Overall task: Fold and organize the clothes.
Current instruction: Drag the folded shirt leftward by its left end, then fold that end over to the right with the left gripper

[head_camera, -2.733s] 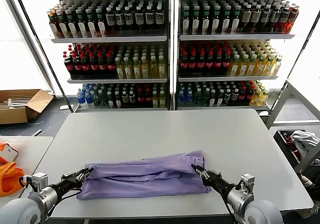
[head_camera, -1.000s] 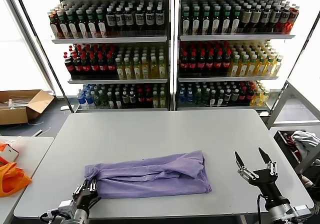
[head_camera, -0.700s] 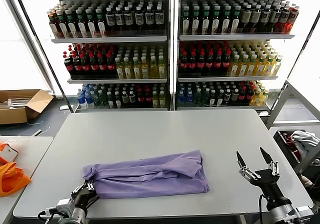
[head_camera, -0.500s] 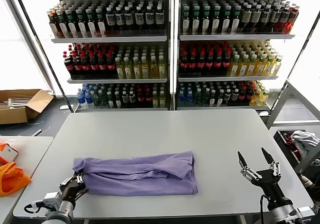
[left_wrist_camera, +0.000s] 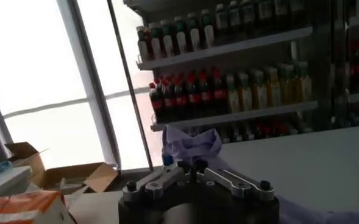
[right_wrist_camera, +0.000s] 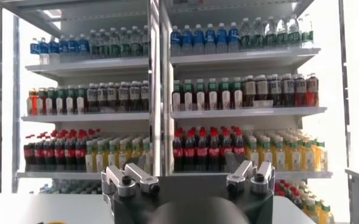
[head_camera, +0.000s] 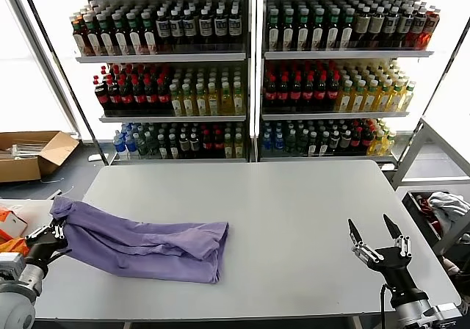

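Your left gripper sits at the desk's left edge, pinched tight on one end of the T-shirt. You can see the cloth bunch up right at its fingertips, and in the left wrist view a crumpled peak of the T-shirt rises just past the fingers, hiding where exactly they meet. The rest of the shirt trails as a folded, wrinkled band across the left half of the desk, its far end lying flat near the middle. Its printed side is not visible to you.

Your right gripper hovers at the desk's near right corner, fingers spread wide and pointing up, with nothing between them. Most of that arm is cut off by the lower edge of the head view.

At the far left, only a sliver of orange fabric shows, mostly hidden behind your left arm.
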